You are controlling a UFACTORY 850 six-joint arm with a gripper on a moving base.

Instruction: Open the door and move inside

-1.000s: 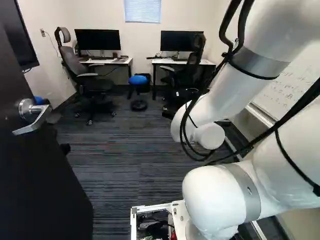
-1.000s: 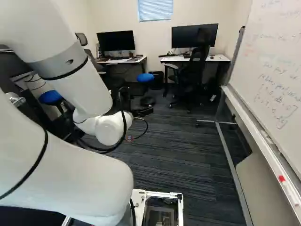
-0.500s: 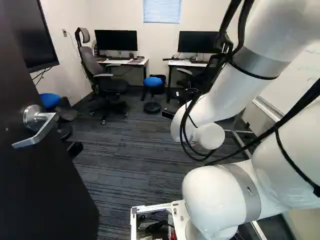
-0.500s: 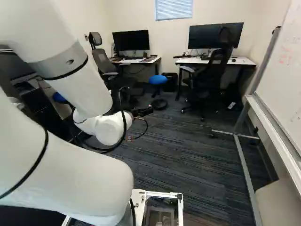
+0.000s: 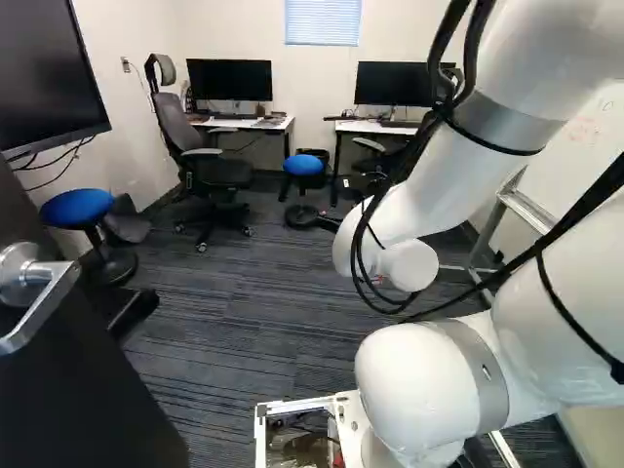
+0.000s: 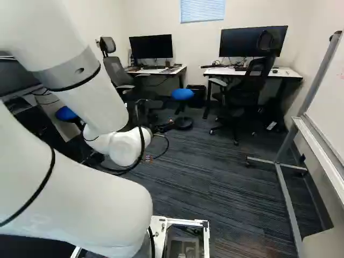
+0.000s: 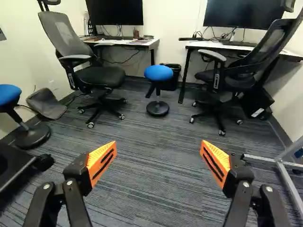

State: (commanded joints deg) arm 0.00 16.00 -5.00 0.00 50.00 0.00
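The dark door point(image 5: 93, 390) stands open along the left of the left base view, its silver lever handle point(image 5: 34, 288) close to that view's edge. My gripper point(image 6: 164, 127) shows as a small black shape past the arm's white wrist in the right base view. In the wrist view the gripper point(image 7: 158, 158) is open, its two orange pads wide apart with only carpet seen beyond them. It is inside the room's view, well away from the handle, touching nothing.
Carpet point(image 7: 151, 189) stretches ahead to two desks with monitors. Office chairs point(image 7: 97, 78) point(image 6: 239, 97) and blue stools point(image 7: 158, 73) point(image 5: 76, 208) stand around it. A whiteboard on a wheeled frame point(image 6: 287, 201) lines the right side; a wall screen point(image 5: 49, 73) hangs at the left.
The base has turned left and driven forward: the room has shifted rightward in both base views, and the door handle has come nearer. The arm holds its pose against its lowest joint.
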